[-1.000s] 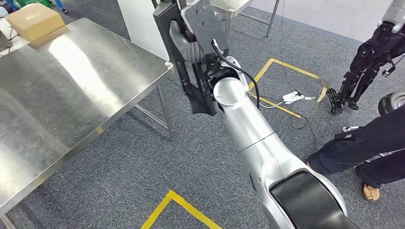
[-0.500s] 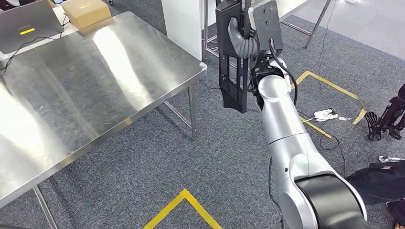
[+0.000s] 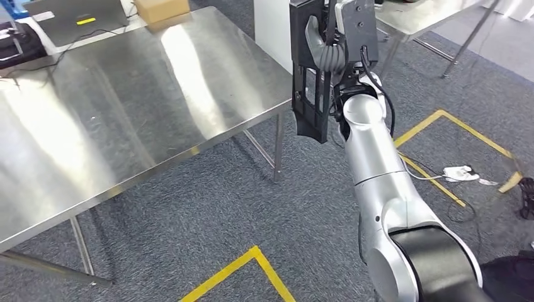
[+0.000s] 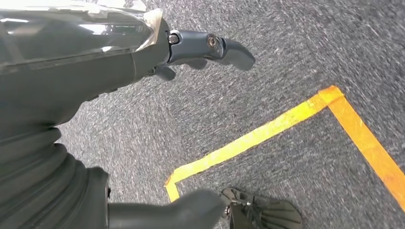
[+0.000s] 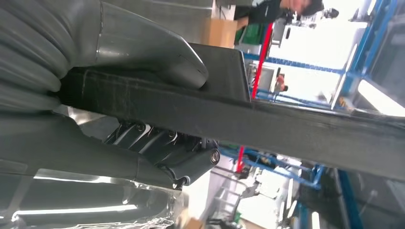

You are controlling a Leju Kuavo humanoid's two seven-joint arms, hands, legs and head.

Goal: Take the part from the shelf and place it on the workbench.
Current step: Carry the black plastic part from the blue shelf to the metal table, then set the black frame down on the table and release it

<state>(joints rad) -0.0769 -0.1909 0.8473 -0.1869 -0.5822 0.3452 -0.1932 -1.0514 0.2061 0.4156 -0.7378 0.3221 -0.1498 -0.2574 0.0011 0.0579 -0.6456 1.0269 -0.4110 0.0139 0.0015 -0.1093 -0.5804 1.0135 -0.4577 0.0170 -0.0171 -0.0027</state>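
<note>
The part (image 3: 308, 94) is a long black flat frame with cut-outs, hanging upright in the air. My right hand (image 3: 327, 53) grips its upper half, thumb across its face. It hangs just off the near right corner of the steel workbench (image 3: 126, 107), above the carpet. In the right wrist view the part (image 5: 286, 119) runs as a dark bar across the picture, clamped between the thumb and the fingers of the right hand (image 5: 119, 52). My left hand (image 4: 71, 95) hangs over the carpet, fingers apart, holding nothing.
A cardboard box (image 3: 162, 9) and a laptop (image 3: 75, 14) sit at the workbench's far edge. A white pillar (image 3: 272, 28) and a second steel table (image 3: 428, 12) stand behind the part. Yellow floor tape (image 3: 239, 270) and a white power strip (image 3: 463, 173) lie on the carpet.
The camera has turned, so the whole scene has shifted: the workbench now spreads further across the view and the person's legs have almost gone from it. My right hand still holds the part upright.
</note>
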